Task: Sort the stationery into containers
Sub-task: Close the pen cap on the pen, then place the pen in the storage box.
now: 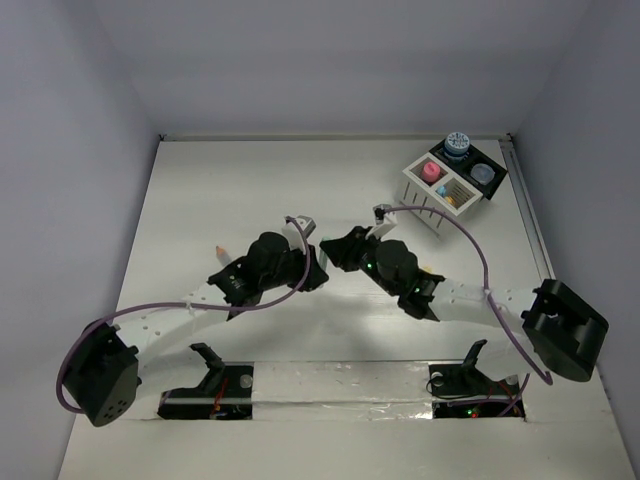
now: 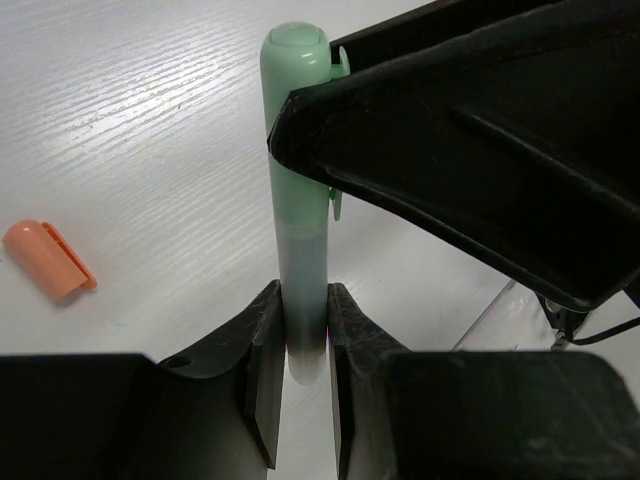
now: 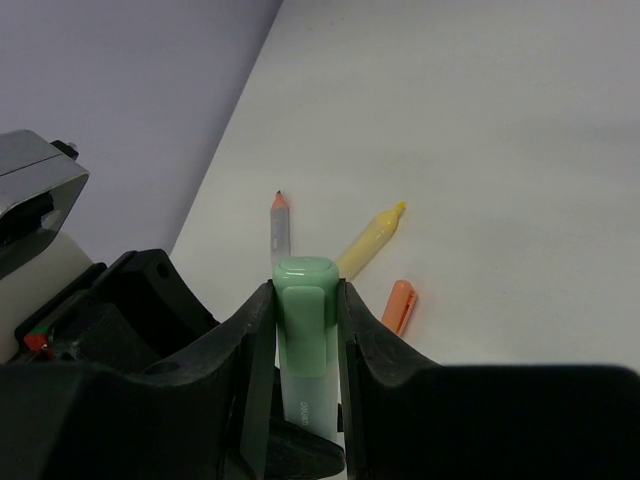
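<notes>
While both arms meet over the middle of the table (image 1: 250, 180), one green highlighter (image 2: 298, 230) is clamped from two ends. The left gripper (image 2: 302, 340) has its fingers (image 2: 262, 370) closed to a narrow gap on the barrel's lower end. The right gripper (image 3: 305, 320) pinches the capped end, its black body crossing over the highlighter's clip in the left wrist view and filling that view's upper right. From above, a good part of the highlighter shows between the two grippers. Beyond the green highlighter, in the right wrist view, lie an uncapped orange highlighter, a yellow highlighter (image 3: 370, 240) and, nearest, an orange cap (image 3: 399, 305), all flat on the table and apart from one another. Well apart from the green highlighter, toward the far right corner, stands the white slatted box (image 1: 425, 200) with its black tray section (image 1: 500, 180). It holds a pink-capped bottle (image 1: 432, 172), a blue-patterned pot (image 1: 457, 146), a grey cup (image 1: 483, 172) and some coloured sticks (image 1: 452, 194).
</notes>
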Robot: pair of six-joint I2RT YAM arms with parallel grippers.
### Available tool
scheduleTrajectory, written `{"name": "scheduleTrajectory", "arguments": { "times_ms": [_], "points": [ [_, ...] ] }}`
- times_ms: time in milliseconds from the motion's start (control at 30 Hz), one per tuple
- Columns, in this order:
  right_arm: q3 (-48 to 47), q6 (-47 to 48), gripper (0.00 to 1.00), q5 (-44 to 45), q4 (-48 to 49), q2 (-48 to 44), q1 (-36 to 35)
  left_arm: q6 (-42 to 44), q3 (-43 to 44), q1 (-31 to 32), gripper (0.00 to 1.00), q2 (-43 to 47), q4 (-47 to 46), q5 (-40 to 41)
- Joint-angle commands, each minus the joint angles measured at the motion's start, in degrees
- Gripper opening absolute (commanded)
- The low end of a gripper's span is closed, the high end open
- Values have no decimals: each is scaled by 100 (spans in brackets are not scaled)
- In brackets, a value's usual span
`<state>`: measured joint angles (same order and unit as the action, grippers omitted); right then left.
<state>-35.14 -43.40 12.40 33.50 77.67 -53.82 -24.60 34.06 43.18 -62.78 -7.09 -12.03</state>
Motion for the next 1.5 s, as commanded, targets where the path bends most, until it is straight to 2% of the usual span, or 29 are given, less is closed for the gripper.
{"name": "scheduleTrajectory", "arguments": {
  "times_ms": [0, 133, 200, 233, 300, 333, 400, 433, 533, 633, 733, 900, 1033, 1233, 1467],
  "points": [
    [411, -107, 0, -961, -1854, 117, -709, 122, 971, -301, 0, 232, -2499, 1107],
    [60, 6, 0, 14, -2198, -251, -604, -18, 612, -301, 3, 118, -2507, 773],
    [-281, 155, 0, 523, -2373, -348, -394, -71, 357, -301, 14, 117, -2586, 406],
    [-396, 252, 0, 700, -2409, -488, -323, -80, 112, -162, 23, 161, -2604, 369],
    [-729, 584, 0, 1182, -2427, -612, -60, -37, -144, -38, 34, 257, -2596, 368],
    [-862, 726, 0, 1211, -2427, -647, 90, -27, -381, 15, 44, 388, -2578, 360],
    [-1230, 1007, 0, 1203, -2375, -648, 450, -10, -593, 85, 57, 521, -2543, 360],
    [-1337, 1087, 0, 1186, -2339, -622, 861, 34, -794, 146, 73, 652, -2543, 351],
    [-1749, 1394, 0, 1211, -2242, -499, 1573, 113, -1085, 209, 86, 924, -2482, 386],
    [-2023, 1842, 0, 1579, -2260, -454, 2023, 245, -1270, 270, 94, 1162, -2359, 447],
    [-2155, 2291, 0, 1984, -2172, -489, 2691, 341, -1411, 270, 99, 1557, -2297, 675],
    [-2164, 2677, 0, 2248, -1874, -525, 3955, 438, -1578, 270, 99, 1796, -2428, 843],
    [-2296, 3047, 0, 2547, -1470, -192, 4431, 404, -1815, 270, 99, 2225, -2447, 1018],
    [-2279, 3802, 0, 2715, -275, 406, 4600, 351, -1974, 270, 99, 2683, -2384, 1080],
    [-2236, 4269, 0, 2785, 569, 1145, 4600, 342, -1930, 270, 99, 2508, -2419, 957]
  ]
}}
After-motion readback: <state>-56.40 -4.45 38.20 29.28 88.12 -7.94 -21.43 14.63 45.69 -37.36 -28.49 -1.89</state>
